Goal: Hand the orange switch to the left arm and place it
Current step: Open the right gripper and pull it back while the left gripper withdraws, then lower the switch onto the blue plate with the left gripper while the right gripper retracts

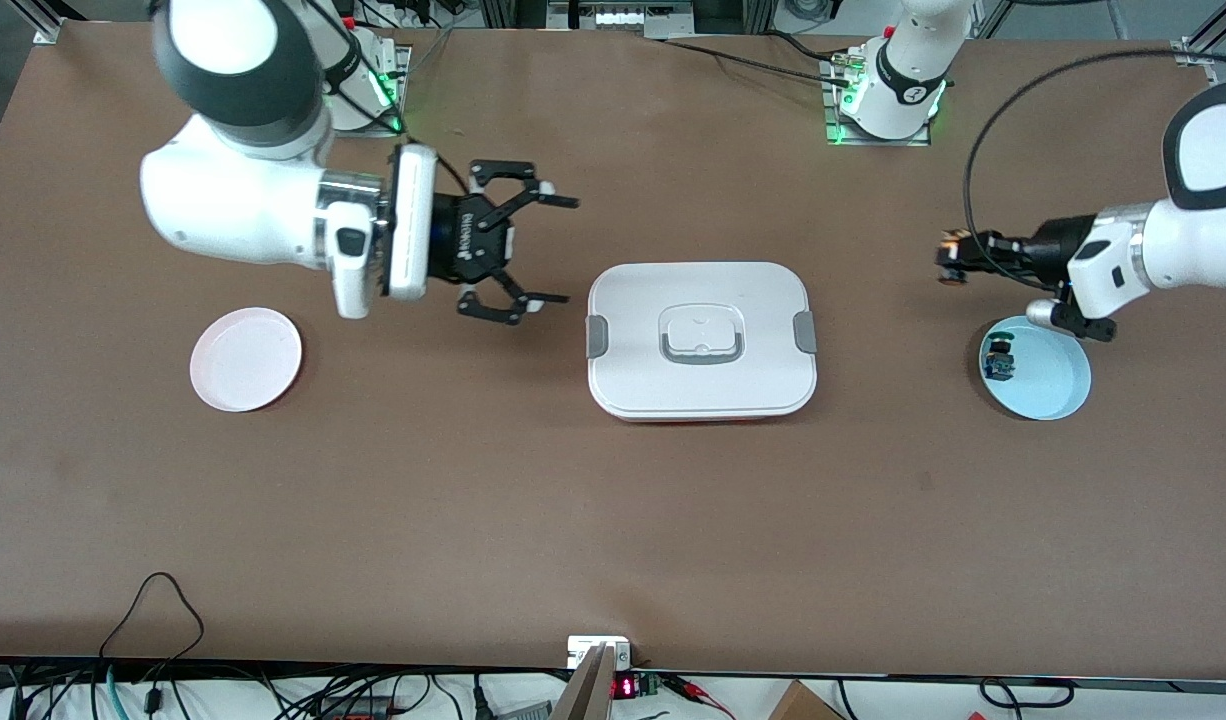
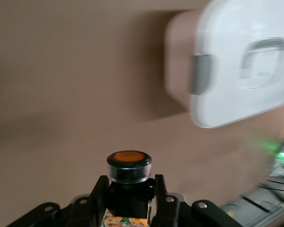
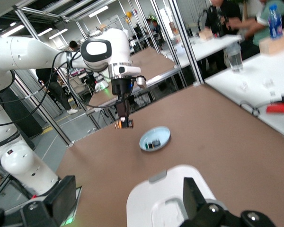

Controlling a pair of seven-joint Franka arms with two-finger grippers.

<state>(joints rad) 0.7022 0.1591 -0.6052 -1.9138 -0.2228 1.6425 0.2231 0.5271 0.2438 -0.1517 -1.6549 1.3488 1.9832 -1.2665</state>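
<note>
The orange switch [image 1: 951,258] is held in my left gripper [image 1: 958,258], which is shut on its black body. It is up over the bare table between the box [image 1: 701,340] and the blue plate [image 1: 1048,385]. In the left wrist view the switch [image 2: 128,166] sits upright between the fingers [image 2: 97,196], orange cap outward, with the box [image 2: 241,61] farther off. My right gripper [image 1: 568,250] is open and empty, in the air beside the box toward the right arm's end. The right wrist view shows the box [image 3: 161,203] and the switch [image 3: 124,124].
The blue plate holds a small component with blue and green parts [image 1: 998,358]; the plate also shows in the right wrist view [image 3: 155,138]. An empty pink plate [image 1: 245,358] lies toward the right arm's end. The arm bases stand along the table's edge farthest from the front camera.
</note>
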